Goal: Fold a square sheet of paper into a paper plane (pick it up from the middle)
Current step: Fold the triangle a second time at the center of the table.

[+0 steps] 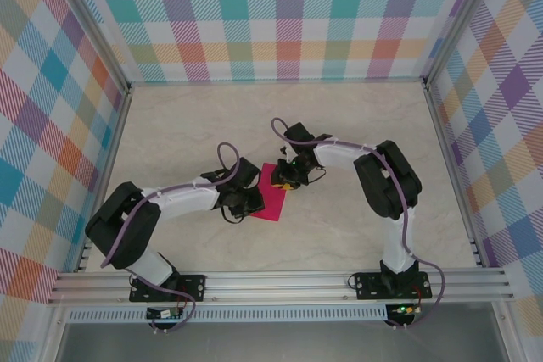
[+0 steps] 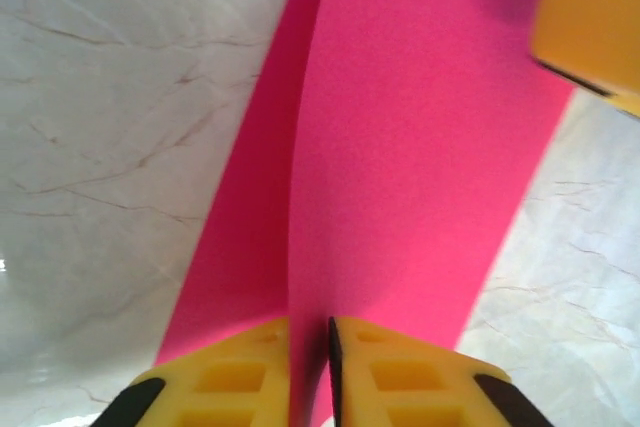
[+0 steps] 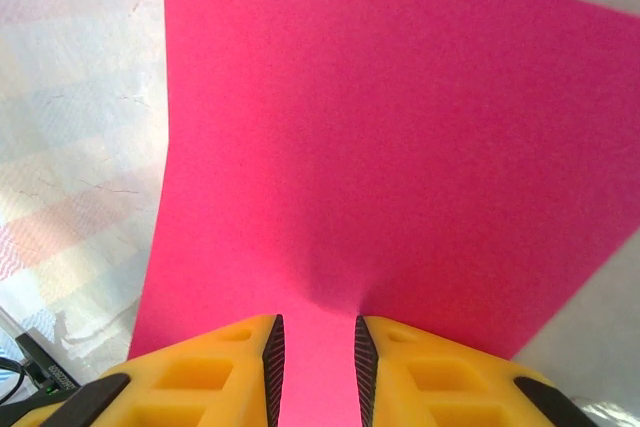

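At worktop (image 1: 339, 235) centre, the square sheet of paper (image 1: 271, 197) sits bowed between both arms. Left gripper (image 2: 310, 332) jaws pinch its 9 o'clock edge; right gripper (image 3: 315, 332) jaws stand apart over it at 1 o'clock.

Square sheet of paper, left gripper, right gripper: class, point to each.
square sheet of paper (image 1: 271, 201): top view, bare lower part.
left gripper (image 2: 310, 352): left wrist view, between fingertips.
right gripper (image 3: 312, 357): right wrist view, between fingertips.
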`<action>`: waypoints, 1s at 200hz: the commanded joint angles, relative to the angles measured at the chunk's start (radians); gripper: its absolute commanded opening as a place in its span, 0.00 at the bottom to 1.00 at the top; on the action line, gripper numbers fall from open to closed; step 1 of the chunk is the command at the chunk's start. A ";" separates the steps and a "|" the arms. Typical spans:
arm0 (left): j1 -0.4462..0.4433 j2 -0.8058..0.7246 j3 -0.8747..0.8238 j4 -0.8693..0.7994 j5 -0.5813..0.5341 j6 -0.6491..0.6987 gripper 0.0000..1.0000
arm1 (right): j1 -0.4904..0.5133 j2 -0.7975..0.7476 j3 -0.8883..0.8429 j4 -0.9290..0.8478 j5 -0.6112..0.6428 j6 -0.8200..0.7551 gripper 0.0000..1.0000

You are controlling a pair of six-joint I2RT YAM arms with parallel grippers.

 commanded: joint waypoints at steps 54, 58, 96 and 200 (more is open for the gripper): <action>-0.015 0.027 0.033 -0.021 -0.017 0.009 0.13 | 0.035 -0.104 -0.083 0.052 -0.081 0.032 0.28; -0.015 0.025 0.035 -0.019 -0.014 0.008 0.13 | 0.037 -0.099 -0.086 0.052 -0.082 0.032 0.28; -0.015 -0.008 0.020 0.001 0.012 -0.001 0.17 | 0.045 -0.068 -0.094 0.056 -0.070 0.033 0.28; -0.013 -0.063 -0.045 0.268 0.122 -0.047 0.32 | 0.044 -0.053 -0.116 0.039 -0.029 0.031 0.27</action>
